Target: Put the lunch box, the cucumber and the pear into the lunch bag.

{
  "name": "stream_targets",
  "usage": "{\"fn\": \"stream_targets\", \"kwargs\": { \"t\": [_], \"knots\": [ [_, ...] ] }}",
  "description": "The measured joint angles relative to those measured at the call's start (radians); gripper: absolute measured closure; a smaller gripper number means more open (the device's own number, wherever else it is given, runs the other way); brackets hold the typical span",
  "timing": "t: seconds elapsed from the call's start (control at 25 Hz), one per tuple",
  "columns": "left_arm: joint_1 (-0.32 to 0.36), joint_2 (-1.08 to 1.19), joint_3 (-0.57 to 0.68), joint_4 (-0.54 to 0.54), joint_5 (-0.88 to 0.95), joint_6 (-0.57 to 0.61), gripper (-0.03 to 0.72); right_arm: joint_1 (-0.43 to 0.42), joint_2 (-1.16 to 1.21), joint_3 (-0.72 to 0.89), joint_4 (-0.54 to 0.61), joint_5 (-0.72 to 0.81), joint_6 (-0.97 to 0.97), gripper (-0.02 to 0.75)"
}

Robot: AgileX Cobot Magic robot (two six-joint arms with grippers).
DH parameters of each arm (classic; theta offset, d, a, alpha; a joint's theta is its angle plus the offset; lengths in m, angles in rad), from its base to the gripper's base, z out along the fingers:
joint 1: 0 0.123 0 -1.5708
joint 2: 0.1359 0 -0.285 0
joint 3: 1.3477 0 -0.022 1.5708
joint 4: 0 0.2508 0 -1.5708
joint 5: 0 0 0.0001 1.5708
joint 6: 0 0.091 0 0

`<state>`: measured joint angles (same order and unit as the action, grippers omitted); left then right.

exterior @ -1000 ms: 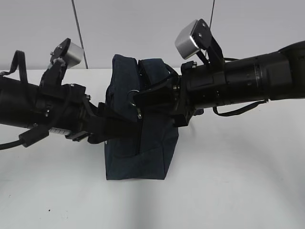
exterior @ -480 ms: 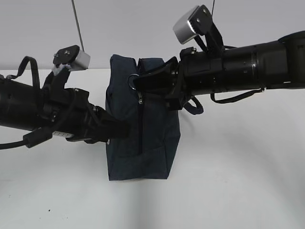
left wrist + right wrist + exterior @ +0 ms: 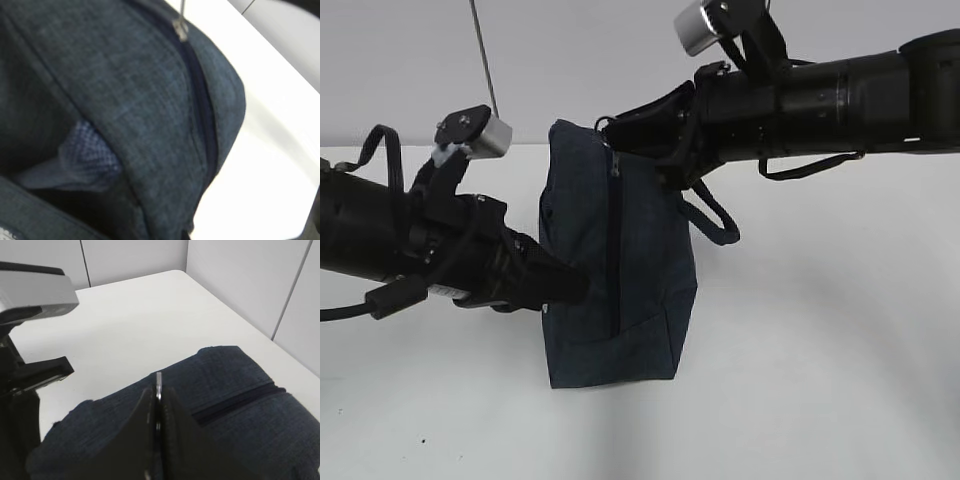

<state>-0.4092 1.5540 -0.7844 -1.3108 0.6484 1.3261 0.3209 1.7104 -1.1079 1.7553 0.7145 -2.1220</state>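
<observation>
The dark navy lunch bag (image 3: pixel 640 300) stands upright on the white table. My right gripper (image 3: pixel 610 135) is at its top edge, shut on the metal ring pull (image 3: pixel 158 382) of the zipper. The zipper (image 3: pixel 614 250) runs straight down the bag's front and looks shut along its length. My left gripper (image 3: pixel 575 287) presses into the bag's left side at mid height and seems to pinch the fabric. Its fingers are hidden in the left wrist view, which is filled by bag fabric (image 3: pixel 140 100). The lunch box, the cucumber and the pear are out of view.
A looped handle (image 3: pixel 715 222) hangs off the bag's right side under my right arm. The white table (image 3: pixel 820 350) reaches back to a grey wall. Its far corner shows in the right wrist view (image 3: pixel 175 275).
My right gripper has risen with the ring pull from the bag's middle to its top edge. My left gripper has closed at the bag's left side. The bag stands about as tall as before.
</observation>
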Motion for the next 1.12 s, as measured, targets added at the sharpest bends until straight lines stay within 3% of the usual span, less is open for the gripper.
{"fn": "stream_targets", "kwargs": {
  "t": [0.68,1.12],
  "knots": [
    [0.003,-0.002,-0.002,0.136,0.078,-0.182,0.699,-0.031,0.233,-0.273,0.002,-0.043,-0.005,0.732],
    [0.082,-0.01,-0.002,0.183,0.167,-0.266,0.699,-0.107,0.377,-0.409,-0.005,0.023,0.157,0.732]
  ]
}}
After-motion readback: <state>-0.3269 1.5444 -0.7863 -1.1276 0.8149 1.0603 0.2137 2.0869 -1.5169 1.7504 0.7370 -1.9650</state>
